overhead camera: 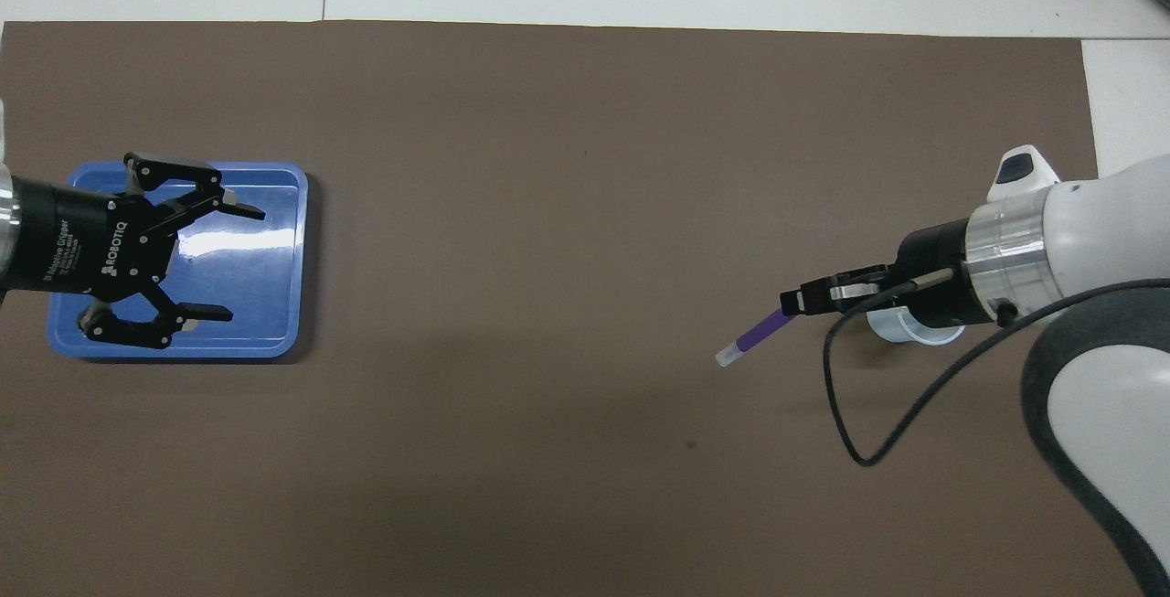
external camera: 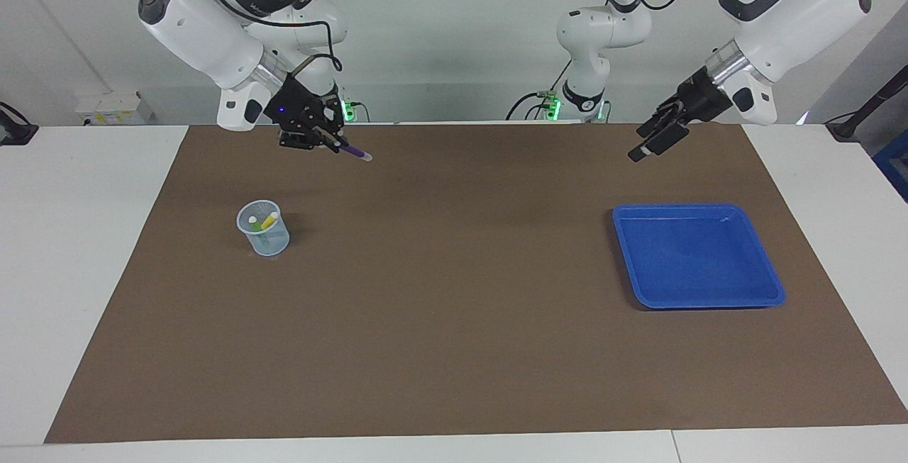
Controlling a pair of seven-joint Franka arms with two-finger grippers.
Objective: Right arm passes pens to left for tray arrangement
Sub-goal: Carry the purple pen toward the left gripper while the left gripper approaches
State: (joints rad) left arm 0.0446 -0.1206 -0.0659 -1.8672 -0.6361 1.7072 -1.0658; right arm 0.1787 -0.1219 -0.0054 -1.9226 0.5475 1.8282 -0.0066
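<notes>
Purple pen (external camera: 352,152) is pinched in the right end effector (external camera: 333,138) above the desk (external camera: 454,321); green and yellow pens (external camera: 261,222) remain in mesh cup (external camera: 264,236); blue tray (external camera: 699,256) is unfilled, left end effector (overhead camera: 206,259) spread over it.

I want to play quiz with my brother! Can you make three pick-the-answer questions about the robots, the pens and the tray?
1. Where is the purple pen?
A. in the right gripper
B. in the blue tray
C. in the mesh cup

2. How many pens stand in the cup?
A. none
B. two
C. three

3. How is the left gripper?
A. shut on a pen
B. open with nothing in it
C. lying in the cup

Answers:
1 A, the pen sticks out of its closed fingers.
2 B, a green one and a yellow one.
3 B, its fingers spread wide over the tray.
</notes>
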